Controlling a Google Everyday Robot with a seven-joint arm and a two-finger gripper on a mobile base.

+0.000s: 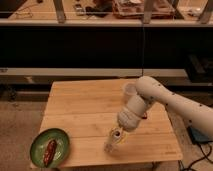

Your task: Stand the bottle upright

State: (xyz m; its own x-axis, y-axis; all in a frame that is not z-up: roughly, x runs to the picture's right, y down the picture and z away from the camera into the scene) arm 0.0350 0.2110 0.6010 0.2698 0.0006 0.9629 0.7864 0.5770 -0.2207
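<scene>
The claw (pixel 116 135) hangs over the front part of the table, close to the near edge and a little right of the middle. Its two fingers are pressed in on the bottle (pixel 110 144), pinching it near its upper end. The fingers themselves are mostly hidden behind the rounded white wrist above them. From the claw, the white arm (pixel 170 100) rises toward 1 o'clock, bends at a thick joint, and runs off the right edge at about 3 o'clock.

The bottle sticks out of the claw toward 7 o'clock. It leans, with its lower end low over the wood just inside the table's front edge. Whether that end touches the boards cannot be told.

The table (pixel 85 107) is a light wooden top made of long planks running left to right. At about 9 o'clock from the claw, well apart from it, a green plate (pixel 36 144) sits at the front left corner and hangs slightly over the edge. A piece of brown food (pixel 50 152) lies lengthwise on it. The floor (pixel 20 125) around the table is a speckled grey-brown carpet.

Behind the table, at 12 o'clock, a long dark unit with a pale rail spans the room. Above it, a lit counter (pixel 100 20) carries metal posts and some clutter too blurred to name.

The bottle is small, clear and pale, about as wide as the claw, with a whitish band along its body.
</scene>
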